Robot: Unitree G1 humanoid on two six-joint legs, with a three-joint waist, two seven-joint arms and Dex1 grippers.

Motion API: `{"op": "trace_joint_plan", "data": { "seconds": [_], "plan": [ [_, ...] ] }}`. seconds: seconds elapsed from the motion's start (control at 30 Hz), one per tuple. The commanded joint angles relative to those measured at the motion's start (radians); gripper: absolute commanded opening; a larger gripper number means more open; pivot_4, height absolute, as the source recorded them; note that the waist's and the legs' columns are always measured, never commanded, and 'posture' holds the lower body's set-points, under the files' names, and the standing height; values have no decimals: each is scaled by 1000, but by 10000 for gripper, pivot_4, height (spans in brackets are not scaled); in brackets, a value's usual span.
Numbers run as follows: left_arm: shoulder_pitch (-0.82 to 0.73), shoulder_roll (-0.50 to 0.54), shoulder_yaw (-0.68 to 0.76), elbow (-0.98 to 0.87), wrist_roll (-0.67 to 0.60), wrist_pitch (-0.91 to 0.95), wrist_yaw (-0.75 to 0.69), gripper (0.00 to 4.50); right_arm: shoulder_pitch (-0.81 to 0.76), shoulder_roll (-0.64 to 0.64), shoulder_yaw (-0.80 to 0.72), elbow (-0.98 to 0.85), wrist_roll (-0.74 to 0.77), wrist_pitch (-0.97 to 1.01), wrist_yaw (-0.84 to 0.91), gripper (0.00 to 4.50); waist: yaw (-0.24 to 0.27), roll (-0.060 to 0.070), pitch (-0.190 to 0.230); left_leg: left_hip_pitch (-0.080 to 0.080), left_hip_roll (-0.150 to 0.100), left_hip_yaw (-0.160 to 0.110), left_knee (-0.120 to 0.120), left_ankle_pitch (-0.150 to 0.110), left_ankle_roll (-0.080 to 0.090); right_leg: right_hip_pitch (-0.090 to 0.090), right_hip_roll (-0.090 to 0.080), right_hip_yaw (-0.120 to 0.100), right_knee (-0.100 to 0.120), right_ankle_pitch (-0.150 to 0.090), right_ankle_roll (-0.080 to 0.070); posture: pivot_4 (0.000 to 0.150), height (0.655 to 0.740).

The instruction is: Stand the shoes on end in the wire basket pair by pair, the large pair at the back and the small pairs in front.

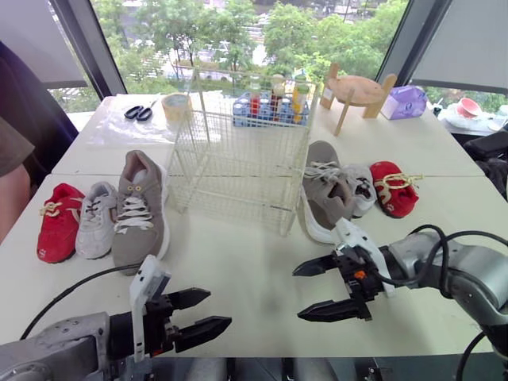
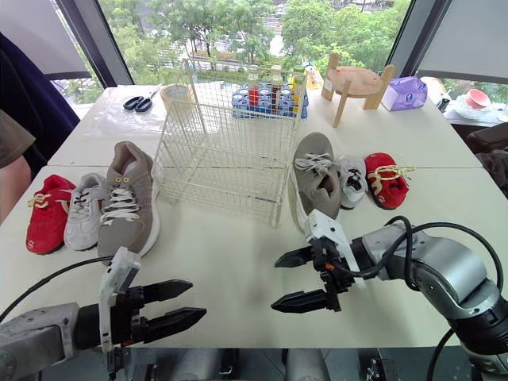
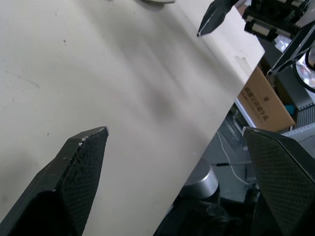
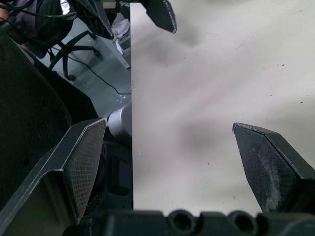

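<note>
A white wire basket (image 1: 238, 163) stands empty at the table's middle. Left of it lie a large grey shoe (image 1: 140, 208), a small light-grey shoe (image 1: 95, 219) and a small red shoe (image 1: 58, 221). Right of it lie the matching large grey shoe (image 1: 325, 193), a small white-grey shoe (image 1: 361, 188) and a small red shoe (image 1: 394, 187). My left gripper (image 1: 208, 312) hovers open over the front left of the table, holding nothing. My right gripper (image 1: 303, 291) is open and empty over the front edge, short of the right grey shoe.
At the back stand a blue crate of bottles (image 1: 270, 103), a wooden stand (image 1: 357, 91), a purple box (image 1: 405, 101), a tape roll (image 1: 175, 105) and scissors (image 1: 140, 112). A person's arm (image 1: 14, 171) shows at the far left. The table's front edge (image 4: 132, 147) lies under my grippers.
</note>
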Motion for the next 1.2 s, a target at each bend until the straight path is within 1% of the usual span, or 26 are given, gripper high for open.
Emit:
{"op": "trace_joint_plan", "data": {
  "seconds": [0.03, 0.23, 0.47, 0.63, 0.8, 0.87, 0.93, 0.97, 1.0, 1.07, 1.1, 1.2],
  "plan": [
    [-19, -11, -2, -3, 15, -24, 8, 45000, -5, 1, 3, -16, -5, -21, 13, 44297, 0, 0, 0, 0, 0, 0, 0, 0, 0, 0, 0, 0, 0, 0, 0, 1500, 7400],
    [-44, -14, -15, 6, 25, -18, 11, 45000, -9, 1, 1, -13, -15, -24, 14, 44297, -1, 0, 0, 0, 0, 0, 0, 0, 0, 0, 0, 0, 0, 0, 0, 1500, 7400],
    [-42, -26, -23, 6, 24, -23, 11, 45000, -21, 10, -18, -2, 14, -4, 20, 44297, 0, 0, 0, 0, 0, 0, 0, 0, 0, 0, 0, 0, 0, 0, 0, 1500, 7400],
    [-45, -35, -31, 0, 22, -25, 14, 45000, -32, -4, -3, 10, -21, -30, 29, 44297, 0, 0, 0, 0, 0, 0, 0, 0, 0, 0, 0, 0, 0, 0, 0, 1500, 7400],
    [-51, -28, -36, 14, 52, -25, 10, 45000, -70, -26, -25, 16, -32, -17, 25, 44297, -1, 0, 0, 0, 0, 0, 0, 0, 0, 0, 0, 0, 0, 0, 0, 1500, 7400],
    [-60, -4, -21, 27, 75, -25, -15, 45000, -152, -40, -69, 22, 10, 32, 11, 44297, -1, 0, 0, 0, 0, 0, 0, 0, 0, 0, 0, 0, 0, 0, 0, 1500, 7400],
    [-90, 48, 22, 48, 97, -27, -59, 45000, -340, -25, -127, 68, 115, 112, -5, 44297, -4, 2, 1, 0, 0, 0, 0, 0, 0, 0, 0, 0, 0, 0, 0, 1500, 7400],
    [-106, 65, 32, 56, 101, -28, -69, 45000, -404, -20, -139, 90, 144, 137, -7, 44297, -5, 3, 2, 0, 0, 1, 0, 0, 0, -2, 0, 1, 0, 0, -1, 1500, 7400],
    [-132, 102, 73, 76, 104, -30, -97, 45000, -502, 0, -117, 119, 135, 138, -2, 44297, -4, 3, 2, -1, 0, 1, 0, 0, 0, -3, 1, 1, 1, 1, -1, 1500, 7400],
    [-182, 159, 145, 107, 103, -31, -138, 45000, -648, 47, -29, 173, 53, 98, 14, 44297, -4, 0, 1, 1, 3, 0, -2, 0, 0, -1, 3, -1, -1, 0, -1, 1500, 7400],
    [-199, 177, 167, 118, 101, -30, -152, 45000, -695, 65, 9, 195, 18, 81, 23, 44297, -5, 0, 1, 0, 5, 0, -2, 0, -1, -2, 6, -1, -2, 1, -2, 1500, 7400],
    [-253, 221, 225, 105, 61, -16, -168, 45000, -821, 146, 193, 296, -148, 11, 42, 44297, -9, 0, 1, -2, 7, 0, -3, -1, -1, -3, 7, -1, -4, 1, -3, 1500, 7400]
  ]
}}
